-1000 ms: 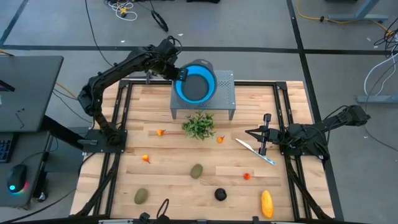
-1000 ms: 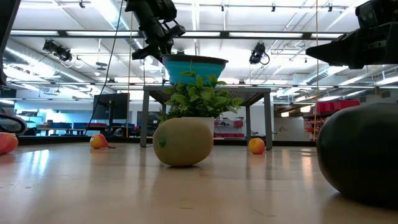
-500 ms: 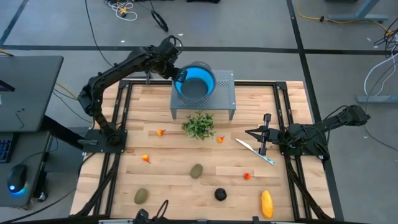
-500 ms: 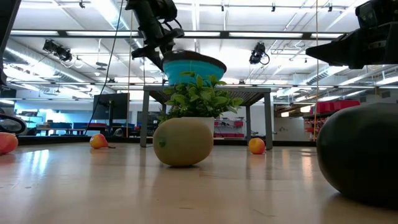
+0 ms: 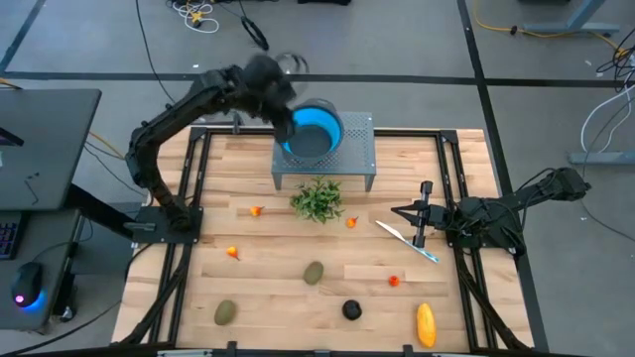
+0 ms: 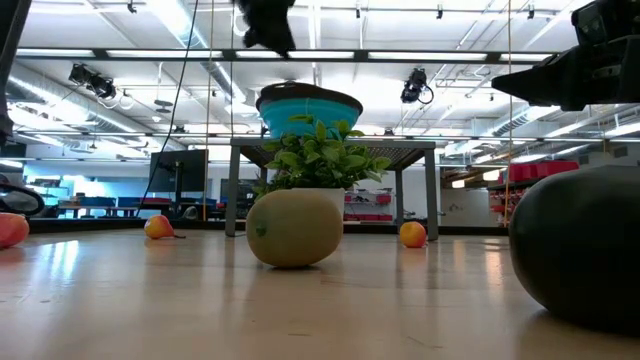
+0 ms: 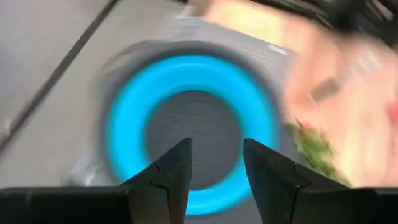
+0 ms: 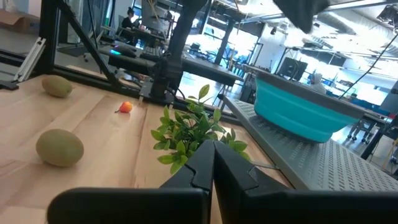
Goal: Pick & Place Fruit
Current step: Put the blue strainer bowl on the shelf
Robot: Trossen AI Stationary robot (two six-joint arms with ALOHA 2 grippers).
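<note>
1. At the far edge of the wooden table [image 5: 268, 288], a blue bowl [image 5: 316, 132] sits upright on a grey perforated metal stand [image 5: 359, 149].
2. Just above and to the left of that bowl hangs the left gripper [image 5: 281, 99]; its wrist view looks down into the bowl's grey inside, with the two dark fingers [image 7: 174, 171] apart and nothing between them.
3. In the low view the left gripper shows as a dark shape at the top, clear of the bowl's rim.
4. A leafy green plant tuft [image 5: 317, 200] stands on the table just in front of the stand.
5. The fruit lies loose on the table, none of it in the bowl: a tiny orange piece [image 5: 256, 210] left of the plant, another [image 5: 351, 222] right of it, and a third [image 5: 233, 253] nearer the left rail.
6. One olive-green oval [image 5: 314, 272] lies near the middle, and a second olive-green oval [image 5: 225, 312] lies at the front left.
7. A small red piece [image 5: 394, 281] sits right of centre, a black ball [image 5: 351, 309] lies in front of it, and a yellow oblong fruit [image 5: 426, 323] lies at the front right.
8. The right gripper [image 5: 401, 211] waits well above the right side of the table, fingers [image 8: 205, 163] pressed together and empty, beside a white knife with a blue handle [image 5: 409, 241].
</note>
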